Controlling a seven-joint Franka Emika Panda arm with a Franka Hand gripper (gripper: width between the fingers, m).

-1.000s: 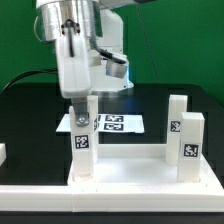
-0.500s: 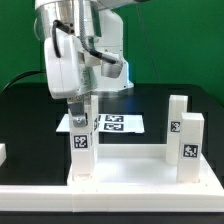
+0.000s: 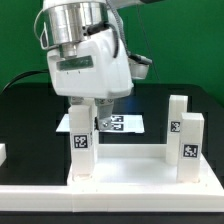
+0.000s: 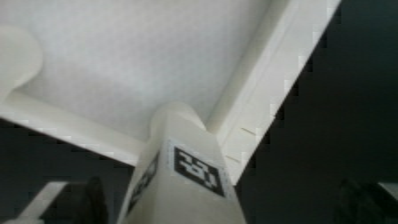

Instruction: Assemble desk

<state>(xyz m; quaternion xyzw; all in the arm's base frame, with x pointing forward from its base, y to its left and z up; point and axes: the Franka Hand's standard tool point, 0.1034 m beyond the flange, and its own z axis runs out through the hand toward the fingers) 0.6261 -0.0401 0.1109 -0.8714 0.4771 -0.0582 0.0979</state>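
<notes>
Gripper point(image 3: 88, 103) hangs wide open right above a standing leg point(image 3: 81, 150), letting go of it. That leg sits in the tabletop point(image 3: 130, 178) at about 8 o'clock in the exterior view. Two more legs point(image 3: 183, 138) stand at 3 o'clock, with free room between. Behind, at 12 o'clock, lies the marker board point(image 3: 125, 123). The arm points straight down. Each leg wears a small black-and-white tag point(image 4: 196, 171); no words can be read.

Black table point(image 3: 25, 115), marker board point(image 3: 125, 124), white tabletop point(image 3: 130, 172) lying on it
</notes>
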